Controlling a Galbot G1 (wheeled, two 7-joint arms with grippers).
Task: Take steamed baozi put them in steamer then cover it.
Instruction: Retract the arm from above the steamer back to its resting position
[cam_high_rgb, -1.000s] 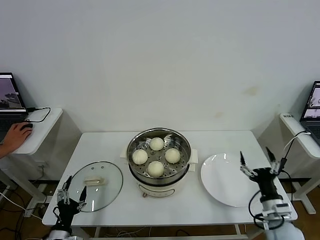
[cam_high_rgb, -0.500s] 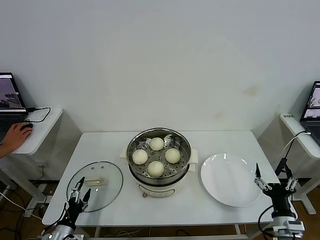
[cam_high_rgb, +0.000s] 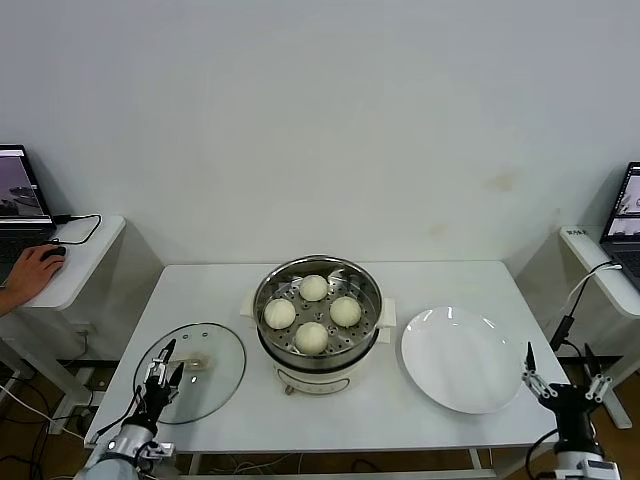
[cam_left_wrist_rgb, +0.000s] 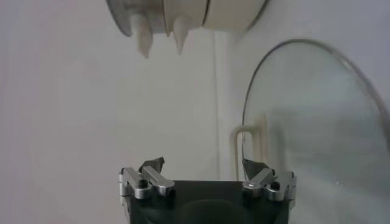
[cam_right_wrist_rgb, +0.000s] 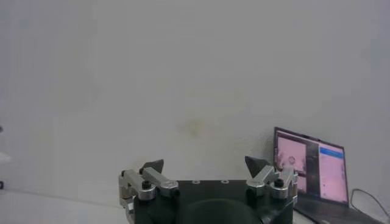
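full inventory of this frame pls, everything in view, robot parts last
steamed baozi: 4, cream-white, inside the steamer on its perforated tray
steamer: 1, shiny steel on a cream-white base, table centre, uncovered
cover: 1, clear glass with metal rim and cream handle, flat on the table on the steamer's left
plate: 1, white, bare, on the steamer's right
table: 1, white, holds all of the above
side desks: 2, white, one at each edge of the head view
laptops: 2, screens lit, one on each side desk
person's hand: 1, on a mouse at the left desk
left tool: 1, black, open, over the cover
right tool: 1, black, open, off the table's right front corner
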